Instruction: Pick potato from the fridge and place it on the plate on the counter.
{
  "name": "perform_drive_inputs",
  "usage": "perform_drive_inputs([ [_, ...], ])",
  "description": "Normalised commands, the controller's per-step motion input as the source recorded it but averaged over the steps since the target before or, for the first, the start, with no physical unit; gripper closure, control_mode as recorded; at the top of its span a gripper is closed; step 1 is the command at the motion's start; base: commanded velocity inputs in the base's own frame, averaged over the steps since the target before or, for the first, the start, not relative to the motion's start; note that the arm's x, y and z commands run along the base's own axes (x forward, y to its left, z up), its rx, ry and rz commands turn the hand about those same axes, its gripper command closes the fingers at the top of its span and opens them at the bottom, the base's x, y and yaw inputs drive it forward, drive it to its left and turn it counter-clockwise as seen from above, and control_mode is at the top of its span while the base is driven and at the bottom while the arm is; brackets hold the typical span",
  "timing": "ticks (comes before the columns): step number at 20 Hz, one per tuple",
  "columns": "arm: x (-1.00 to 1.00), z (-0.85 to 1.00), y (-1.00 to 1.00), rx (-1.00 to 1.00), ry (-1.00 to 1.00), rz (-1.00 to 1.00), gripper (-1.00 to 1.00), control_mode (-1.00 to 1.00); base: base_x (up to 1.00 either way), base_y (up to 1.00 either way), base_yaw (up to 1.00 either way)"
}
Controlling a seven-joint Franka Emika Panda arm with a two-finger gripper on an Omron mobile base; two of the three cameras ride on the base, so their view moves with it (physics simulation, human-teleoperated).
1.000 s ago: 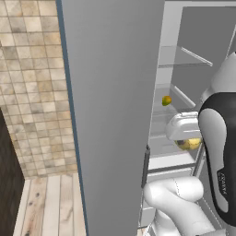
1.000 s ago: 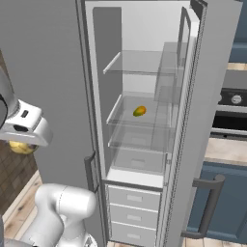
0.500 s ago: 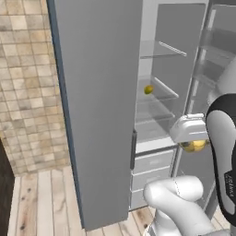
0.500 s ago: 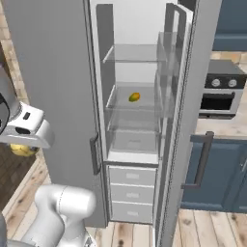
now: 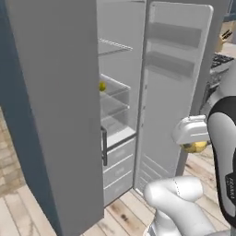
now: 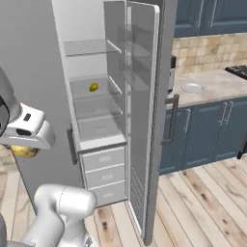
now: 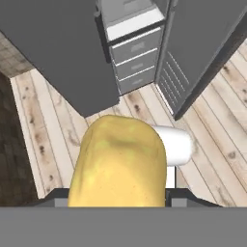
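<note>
The tool (image 5: pixel 195 146) is clamped on the oval golden-yellow potato (image 7: pixel 118 161), with the open light-grey fridge (image 6: pixel 99 111) ahead of it.

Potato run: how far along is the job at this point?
Done: the potato is out of the fridge, whose door hangs open. In hand: the gripper is shut on the potato, held above the wood floor. Left: carry it to the counter and set it on the plate. A yellow-green fruit remains on a shelf.
</note>
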Motion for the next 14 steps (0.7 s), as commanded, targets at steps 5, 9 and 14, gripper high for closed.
perform_drive_inputs([
  [5, 0.0, 0.0, 0.0, 0.0, 0.0, 0.0, 1.0, 1.0, -0.39, -0.07, -0.79],
  [9, 0.0, 0.0, 0.0, 0.0, 0.0, 0.0, 1.0, 1.0, -0.28, -0.11, -0.89],
  [14, 0.0, 0.0, 0.0, 0.0, 0.0, 0.0, 1.0, 1.0, -0.23, -0.12, -0.89],
])
